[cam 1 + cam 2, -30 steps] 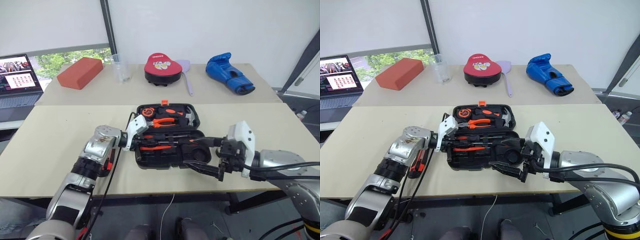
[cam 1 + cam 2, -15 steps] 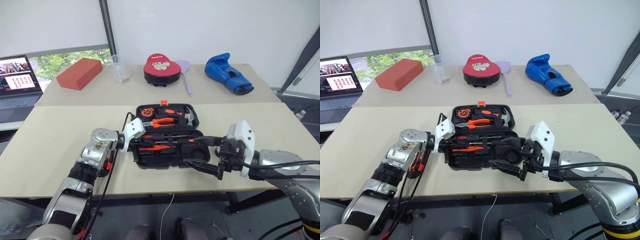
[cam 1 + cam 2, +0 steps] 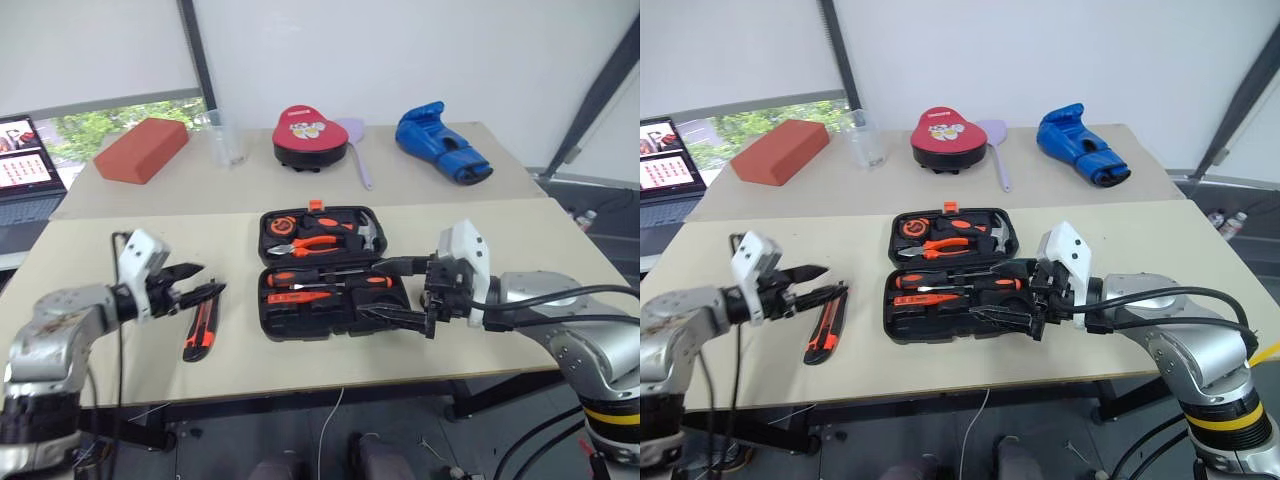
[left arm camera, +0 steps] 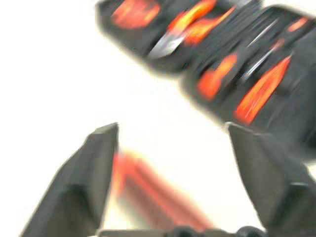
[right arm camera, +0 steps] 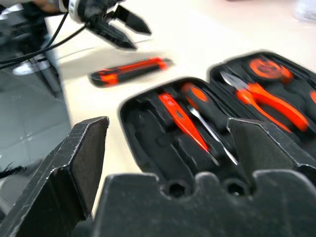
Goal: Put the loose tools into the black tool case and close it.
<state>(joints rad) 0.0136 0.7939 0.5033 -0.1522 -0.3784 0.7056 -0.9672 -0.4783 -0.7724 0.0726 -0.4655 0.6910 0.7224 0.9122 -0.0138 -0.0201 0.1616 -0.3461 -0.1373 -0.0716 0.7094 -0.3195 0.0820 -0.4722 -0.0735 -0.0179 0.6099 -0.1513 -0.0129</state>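
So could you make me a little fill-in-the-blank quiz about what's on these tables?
1. The black tool case lies ___ on the near table.
2. The utility knife lies on the table, ___ the case.
3. The left claw hovers beside the knife with its fingers ___.
4. On the far table, the boxing glove is ___.

Missing words: open; outside; open; blue

Black tool case point(image 3: 330, 275) holds orange-and-black tools; black-and-orange utility knife point(image 3: 200, 328) lies on the beige bench point(image 3: 100, 250); far: red block point(image 3: 141, 150), blue glove point(image 3: 440, 142).
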